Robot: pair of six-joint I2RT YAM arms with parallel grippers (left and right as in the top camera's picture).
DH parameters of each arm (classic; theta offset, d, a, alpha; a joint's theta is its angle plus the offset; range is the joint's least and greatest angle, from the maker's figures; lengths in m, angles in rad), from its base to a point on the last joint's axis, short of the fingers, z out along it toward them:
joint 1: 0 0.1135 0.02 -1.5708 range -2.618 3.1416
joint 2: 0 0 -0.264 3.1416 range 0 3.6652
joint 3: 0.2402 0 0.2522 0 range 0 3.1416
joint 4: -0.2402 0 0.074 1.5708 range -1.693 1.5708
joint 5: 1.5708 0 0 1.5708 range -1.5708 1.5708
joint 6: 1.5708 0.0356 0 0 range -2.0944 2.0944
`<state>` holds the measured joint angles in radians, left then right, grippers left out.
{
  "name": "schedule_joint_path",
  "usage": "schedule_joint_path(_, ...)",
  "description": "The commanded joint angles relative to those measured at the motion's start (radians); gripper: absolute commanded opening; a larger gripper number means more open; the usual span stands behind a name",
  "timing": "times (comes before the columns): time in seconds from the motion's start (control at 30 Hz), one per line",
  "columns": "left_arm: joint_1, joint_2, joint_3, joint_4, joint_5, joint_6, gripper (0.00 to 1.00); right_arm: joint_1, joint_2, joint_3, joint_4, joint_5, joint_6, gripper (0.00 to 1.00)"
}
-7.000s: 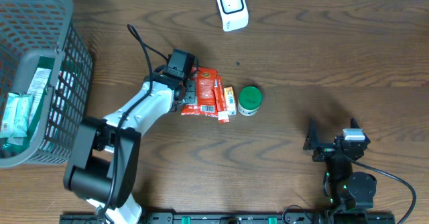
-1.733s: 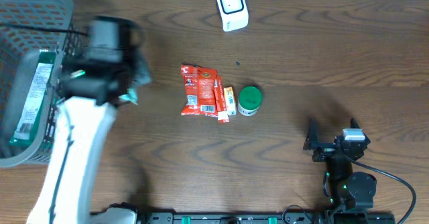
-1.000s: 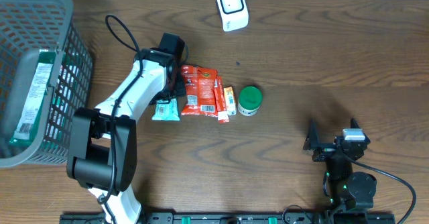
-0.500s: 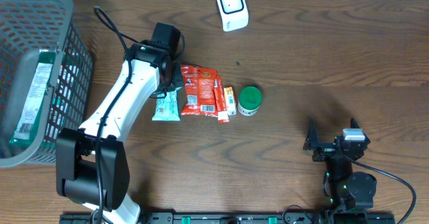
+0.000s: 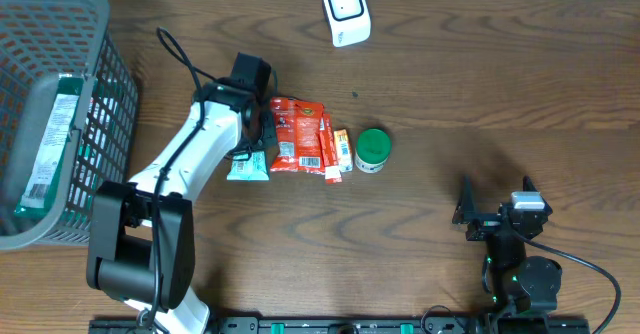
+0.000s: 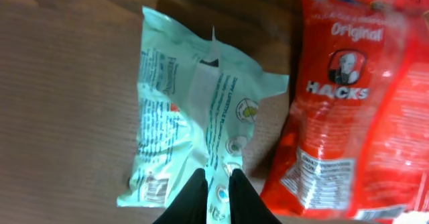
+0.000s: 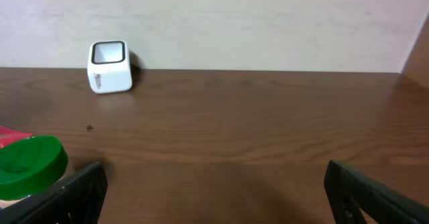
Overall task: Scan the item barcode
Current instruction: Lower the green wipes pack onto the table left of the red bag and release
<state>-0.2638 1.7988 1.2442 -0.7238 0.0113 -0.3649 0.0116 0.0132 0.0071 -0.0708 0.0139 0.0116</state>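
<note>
- Worktop [image 5: 450, 94]: dark wood, carries everything. All positions below are referenced to the red packet [image 5: 296, 134].
- Basket [image 5: 112, 84]: set well apart from the red packet, on the side away from the right arm. Flat packets [image 5: 48, 144] are seen inside it.
- Left arm [image 5: 195, 154]: reached in from the near edge, with the wrist brought down just beside the red packet on its basket side.
- Right tool [image 7: 216, 187]: parked well apart from the red packet toward the near edge. The fingers are spread wide and nothing is held.
- Red packet: laid flat and not touched by either tool.
- Mint-green packet [image 6: 201, 117]: taken to be the task item. It is laid flat on the worktop just beside the red packet, edges near or touching, on its basket side.
- Scanner [image 5: 346, 11]: white unit, placed beyond the red packet at the far edge, apart from it.
- Green-lidded tub [image 5: 373, 149]: stood near the red packet on the side away from the basket, with thin stick packs [image 5: 342, 149] between the two.
- Left tool [image 6: 216, 184]: fingers are pressed nearly together, and nothing is pinched between them.
- Progress, as judged: the packet has been taken from the basket, laid on the worktop and let go. Lift, carry to the scanner and presentation of the barcode are all left. The barcode's location cannot be confirmed.
</note>
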Motion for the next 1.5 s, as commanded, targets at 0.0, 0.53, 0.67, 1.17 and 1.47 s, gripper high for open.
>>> schedule_joint_path(0.0,0.000,0.014,-0.053,0.050,0.001,0.013,0.13,0.001,0.000,-0.002,-0.004,-0.005,0.010,0.99)
schedule_joint_path(0.53,0.000,-0.029,-0.064,0.109,-0.004,0.085,0.14,0.001,0.000,-0.002,-0.004,-0.005,0.010,0.99)
schedule_joint_path(0.67,0.000,-0.075,-0.060,0.133,-0.037,0.084,0.14,0.001,0.000,-0.002,-0.004,-0.005,0.010,0.99)
schedule_joint_path(1.17,0.000,0.054,-0.062,0.169,-0.097,0.083,0.14,0.001,0.000,-0.002,-0.004,-0.005,0.010,0.99)
schedule_joint_path(1.47,0.000,0.063,-0.064,0.173,-0.098,0.083,0.17,0.001,0.000,-0.002,-0.004,-0.005,0.010,0.99)
